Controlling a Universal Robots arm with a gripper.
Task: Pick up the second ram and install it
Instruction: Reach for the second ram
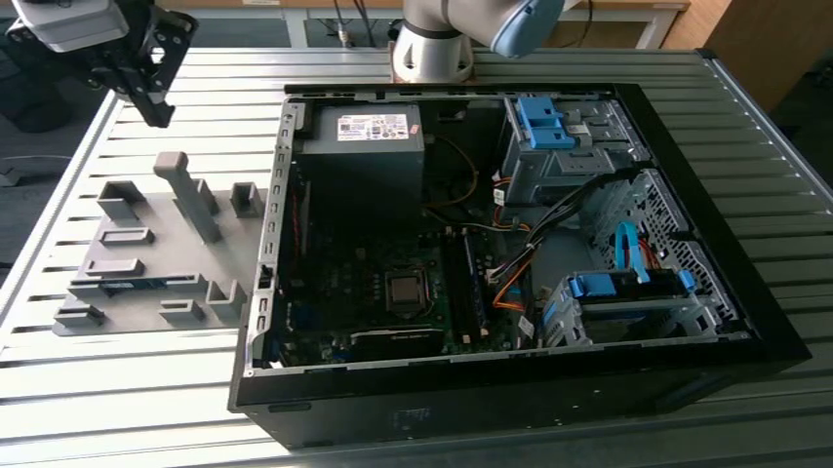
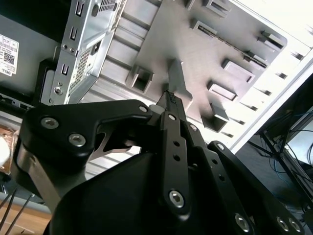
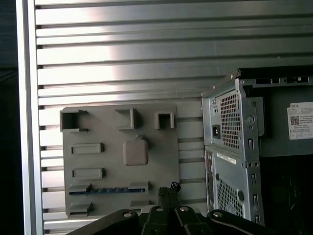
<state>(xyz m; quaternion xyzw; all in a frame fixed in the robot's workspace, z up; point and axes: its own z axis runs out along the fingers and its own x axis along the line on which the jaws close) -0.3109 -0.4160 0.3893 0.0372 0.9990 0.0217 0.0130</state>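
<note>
Hovering the gripper [image 1: 158, 115] over the grey fixture [image 1: 163, 249], fingers [image 3: 165, 192] closed on nothing; I'd want them parted and squared to the ram [image 3: 104, 190] along its long edges.

The second ram [image 1: 131, 285] stands on its long edge in the grey fixture plate [image 1: 170, 219], so all you see is a thin blue-green strip. It lies level, each end caught in a small grey slot block [image 1: 185, 281], near the plate's front edge, well to the exterior view's left of the open computer case [image 1: 273, 292]
</note>
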